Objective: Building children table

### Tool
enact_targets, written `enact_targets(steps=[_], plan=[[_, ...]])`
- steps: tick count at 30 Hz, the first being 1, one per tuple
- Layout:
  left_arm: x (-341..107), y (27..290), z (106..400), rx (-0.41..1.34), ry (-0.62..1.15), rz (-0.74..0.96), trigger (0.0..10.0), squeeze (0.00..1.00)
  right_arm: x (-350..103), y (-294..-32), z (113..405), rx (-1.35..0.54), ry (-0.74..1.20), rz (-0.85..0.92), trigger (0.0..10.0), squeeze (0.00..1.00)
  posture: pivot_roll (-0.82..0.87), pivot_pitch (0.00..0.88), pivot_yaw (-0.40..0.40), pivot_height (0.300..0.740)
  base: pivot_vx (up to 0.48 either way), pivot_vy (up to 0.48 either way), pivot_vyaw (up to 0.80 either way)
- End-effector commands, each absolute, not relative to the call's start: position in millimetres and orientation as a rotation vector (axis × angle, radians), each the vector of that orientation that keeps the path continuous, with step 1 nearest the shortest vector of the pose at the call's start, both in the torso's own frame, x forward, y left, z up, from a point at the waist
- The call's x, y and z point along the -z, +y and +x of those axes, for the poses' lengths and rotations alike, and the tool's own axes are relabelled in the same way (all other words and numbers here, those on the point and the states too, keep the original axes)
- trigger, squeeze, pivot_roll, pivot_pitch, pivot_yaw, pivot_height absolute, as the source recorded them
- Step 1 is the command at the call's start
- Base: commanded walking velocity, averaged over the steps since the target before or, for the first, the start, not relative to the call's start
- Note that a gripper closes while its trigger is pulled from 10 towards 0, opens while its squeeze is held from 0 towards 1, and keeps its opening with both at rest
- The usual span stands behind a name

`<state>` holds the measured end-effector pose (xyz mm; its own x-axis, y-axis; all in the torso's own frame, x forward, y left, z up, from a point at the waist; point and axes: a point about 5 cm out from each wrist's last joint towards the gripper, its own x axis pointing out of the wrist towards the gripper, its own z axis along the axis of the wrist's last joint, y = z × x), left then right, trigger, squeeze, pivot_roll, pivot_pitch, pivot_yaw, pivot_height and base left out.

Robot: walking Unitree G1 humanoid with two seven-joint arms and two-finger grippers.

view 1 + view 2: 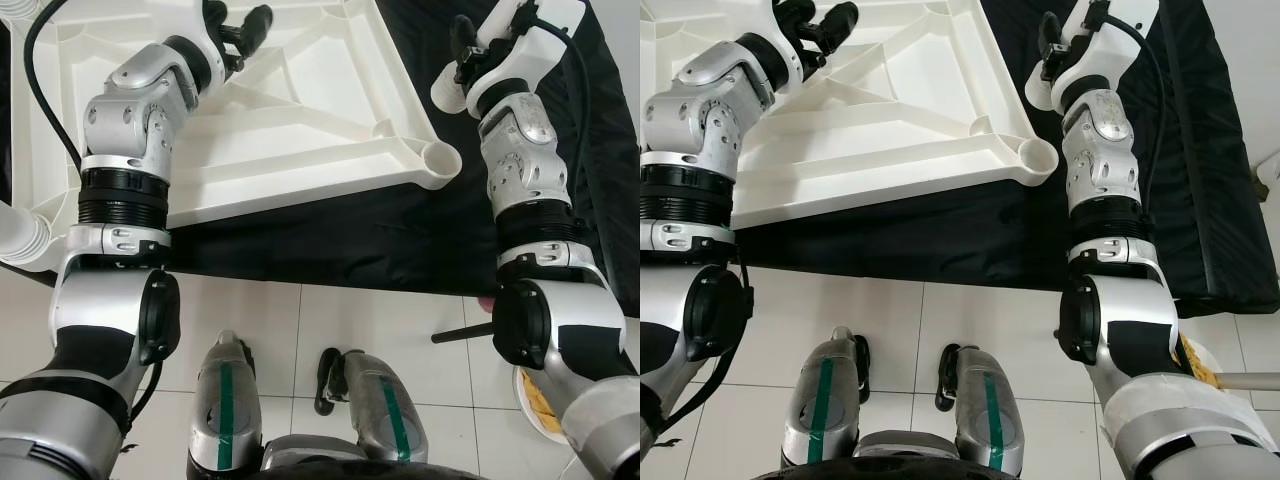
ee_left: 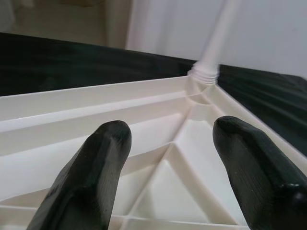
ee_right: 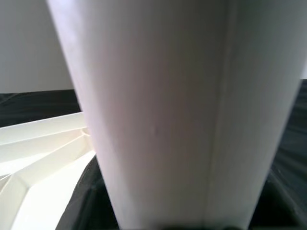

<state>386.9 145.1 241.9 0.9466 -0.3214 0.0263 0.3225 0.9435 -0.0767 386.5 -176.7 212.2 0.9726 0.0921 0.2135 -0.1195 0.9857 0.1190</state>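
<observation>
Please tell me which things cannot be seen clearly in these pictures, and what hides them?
- Right gripper: the white table leg stands close before the right wrist camera, covering the jaws; open or shut cannot be told.
- Upside-down tabletop: its far side is cut off by the top edge of the head views.
- Yellow item on a plate: partly hidden behind the right arm.

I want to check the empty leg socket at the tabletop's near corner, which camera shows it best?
The left eye view: the empty socket sits unobstructed at the corner of the upturned white tabletop. The right eye view shows it equally whole. The left wrist view instead faces a corner with a leg already fitted.
</observation>
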Motion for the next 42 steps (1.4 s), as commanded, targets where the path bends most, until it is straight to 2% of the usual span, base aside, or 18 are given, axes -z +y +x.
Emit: enact_targets(steps=[1, 9, 14, 18, 26, 35, 42], plan=[[-243.8, 149.8, 390.3, 0.237, -0.014, -0.043, 10.0, 0.00, -210.3, -176.4, 383.7, -0.126, -0.205, 0.134, 10.0, 0.00, 0.10, 0.057, -0.103, 0.740, 0.000, 0.000, 0.00], [-246.8, 158.3, 385.5, 0.116, -0.054, -0.016, 10.0, 0.00, -208.6, -171.1, 374.1, -0.137, -0.238, 0.142, 10.0, 0.00, 0.09, 0.041, -0.083, 0.740, 0.000, 0.000, 0.00], [-247.3, 154.5, 378.4, 0.115, -0.097, -0.064, 10.0, 0.00, -210.8, -164.6, 363.6, -0.156, -0.291, 0.124, 10.0, 0.00, 0.08, 0.031, -0.076, 0.740, 0.000, 0.000, 0.00], [-237.5, 145.0, 360.8, 0.060, -0.191, 0.015, 10.0, 0.00, -208.1, -161.1, 344.9, -0.135, -0.325, 0.106, 10.0, 0.00, 0.08, 0.021, -0.063, 0.740, 0.000, 0.000, 0.00], [-220.5, 142.2, 348.6, 0.035, -0.172, 0.065, 10.0, 0.00, -198.6, -164.1, 332.4, -0.100, -0.303, 0.093, 10.0, 0.00, 0.08, 0.020, -0.056, 0.740, 0.000, 0.000, 0.00], [-210.6, 140.6, 331.8, 0.025, -0.167, -0.055, 10.0, 0.00, -192.2, -159.7, 322.9, -0.069, -0.261, 0.125, 10.0, 0.00, 0.08, 0.018, -0.058, 0.740, 0.000, 0.000, 0.00], [-211.1, 143.7, 323.0, -0.052, -0.182, 0.063, 10.0, 0.00, -190.6, -153.4, 317.2, -0.131, -0.269, 0.115, 10.0, 0.00, 0.09, 0.012, -0.062, 0.740, 0.000, 0.000, 0.00]])
